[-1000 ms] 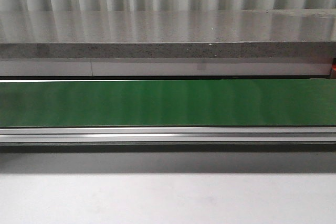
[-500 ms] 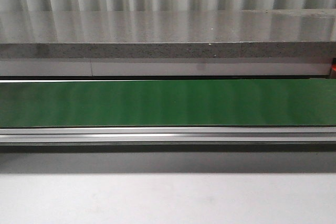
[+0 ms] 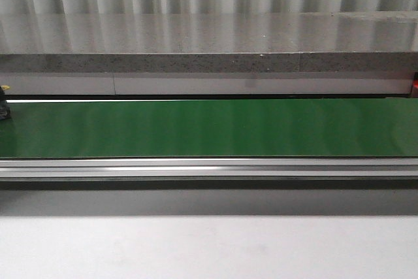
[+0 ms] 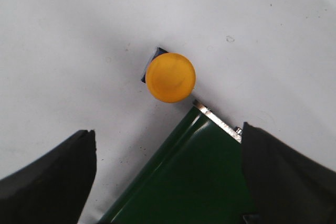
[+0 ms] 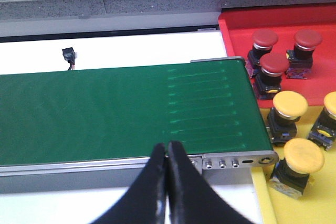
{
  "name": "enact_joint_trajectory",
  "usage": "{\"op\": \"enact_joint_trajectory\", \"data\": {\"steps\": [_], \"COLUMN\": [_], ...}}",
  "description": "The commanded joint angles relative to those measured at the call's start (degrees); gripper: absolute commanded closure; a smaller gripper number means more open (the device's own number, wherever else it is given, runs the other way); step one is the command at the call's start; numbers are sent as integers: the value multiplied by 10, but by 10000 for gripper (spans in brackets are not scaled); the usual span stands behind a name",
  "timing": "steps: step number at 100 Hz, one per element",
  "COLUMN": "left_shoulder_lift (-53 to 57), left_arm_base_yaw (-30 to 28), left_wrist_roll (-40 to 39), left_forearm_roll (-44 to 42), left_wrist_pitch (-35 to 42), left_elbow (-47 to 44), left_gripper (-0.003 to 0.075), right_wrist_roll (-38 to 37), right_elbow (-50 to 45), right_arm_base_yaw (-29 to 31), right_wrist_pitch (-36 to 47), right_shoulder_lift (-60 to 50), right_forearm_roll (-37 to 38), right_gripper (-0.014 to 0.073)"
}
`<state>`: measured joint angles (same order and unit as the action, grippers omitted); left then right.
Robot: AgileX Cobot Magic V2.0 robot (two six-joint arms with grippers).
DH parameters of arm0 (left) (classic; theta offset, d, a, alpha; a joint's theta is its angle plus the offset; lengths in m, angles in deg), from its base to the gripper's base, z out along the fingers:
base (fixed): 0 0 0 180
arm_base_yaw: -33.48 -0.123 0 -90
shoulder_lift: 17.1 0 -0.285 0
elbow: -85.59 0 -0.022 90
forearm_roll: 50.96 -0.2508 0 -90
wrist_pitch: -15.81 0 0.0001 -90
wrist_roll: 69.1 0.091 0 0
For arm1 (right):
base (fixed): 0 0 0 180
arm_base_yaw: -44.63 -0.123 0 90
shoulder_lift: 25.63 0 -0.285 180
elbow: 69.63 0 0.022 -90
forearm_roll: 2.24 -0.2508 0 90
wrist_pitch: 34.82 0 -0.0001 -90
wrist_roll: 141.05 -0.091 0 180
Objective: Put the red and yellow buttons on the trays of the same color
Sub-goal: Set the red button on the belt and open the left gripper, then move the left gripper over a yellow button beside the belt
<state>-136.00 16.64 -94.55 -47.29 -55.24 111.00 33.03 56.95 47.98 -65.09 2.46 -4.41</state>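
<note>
At the belt's (image 3: pixel 209 127) left end in the front view, just a sliver of something dark with a yellow fleck (image 3: pixel 3 106) peeking in at the frame edge; too little showing to name it. Rest of the green belt bare, running the full width, metal rail (image 3: pixel 209 168) along its near side, grey stone ledge (image 3: pixel 209 62) behind it.

Off the belt's corner in the left wrist view, a yellow button (image 4: pixel 170 77) sitting alone on the white table (image 4: pixel 63 35), seen from straight above, close to the corner but not on the green. Left gripper (image 4: pixel 168 177) spread wide, one dark finger either side of that corner, nothing between them.

Beyond the belt's end in the right wrist view, two trays side by side. Red tray (image 5: pixel 315 17) with three red buttons (image 5: pixel 274 65) clustered together, all upright. Yellow tray (image 5: pixel 265 203) next to it, nearer the camera, with three yellow buttons (image 5: pixel 287 106) upright, the rightmost cut by the frame edge. Right gripper (image 5: pixel 167 157) pressed together, fingertips touching, empty, hanging over the belt's near rail.

Past the belt's far edge, a small black connector (image 5: pixel 69 55) lying on the white surface.
</note>
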Motion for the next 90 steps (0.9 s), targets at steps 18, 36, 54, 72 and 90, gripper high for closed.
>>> {"op": "enact_joint_trajectory", "data": {"steps": [18,36,54,72,90], "left_shoulder_lift": [-21,-50,-71,-82,-83], "left_arm_base_yaw": [-1,-4,-4,-4,-4], "left_wrist_roll": [-73,-82,-82,-82,-78], "left_forearm_roll": [35,35,36,35,35], "left_wrist_pitch": [7,36,70,91,88], "left_elbow": [17,17,17,17,17], "left_gripper": [176,176,176,180,360], "right_wrist_roll": [1,1,1,1,1], "right_elbow": [15,15,15,15,15], "right_arm_base_yaw": [-2,-2,-2,-2,-2], "right_wrist_pitch": [39,39,39,39,39], "right_shoulder_lift": [4,4,4,4,4], "right_forearm_roll": [6,6,6,6,6], "right_gripper": [661,661,661,661,661]}}
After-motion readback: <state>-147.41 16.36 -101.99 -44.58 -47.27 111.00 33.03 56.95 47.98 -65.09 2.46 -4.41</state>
